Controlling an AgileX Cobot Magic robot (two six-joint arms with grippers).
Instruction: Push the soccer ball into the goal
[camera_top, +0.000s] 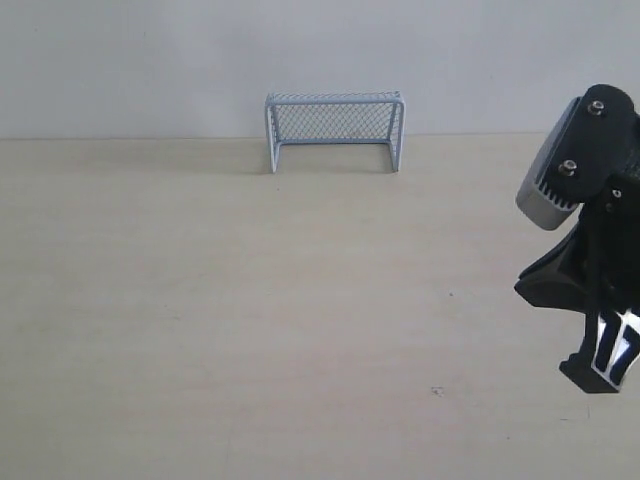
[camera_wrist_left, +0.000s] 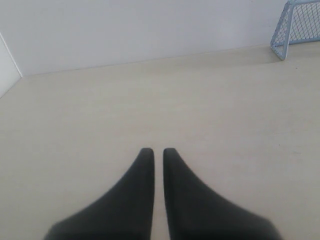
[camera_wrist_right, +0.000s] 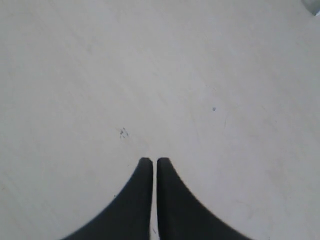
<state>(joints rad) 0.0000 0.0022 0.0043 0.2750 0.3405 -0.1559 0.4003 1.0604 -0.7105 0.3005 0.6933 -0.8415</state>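
The pale blue-grey goal (camera_top: 334, 130) stands upright at the far edge of the table, against the wall, its mouth facing the near side; one post and some netting also show in the left wrist view (camera_wrist_left: 297, 26). The soccer ball is out of view in every frame. My right gripper (camera_top: 600, 372) hangs at the right edge of the exterior view, well in front of and to the right of the goal. Its black fingers (camera_wrist_right: 143, 172) are shut with nothing between them. My left gripper (camera_wrist_left: 154, 151) is shut and empty too, over bare table.
The pale wooden table (camera_top: 250, 320) runs back to a white wall (camera_top: 150, 60). A small dark mark (camera_top: 437, 390) lies on the table near my right gripper. The right arm's grey wrist camera housing (camera_top: 560, 175) sits above the gripper.
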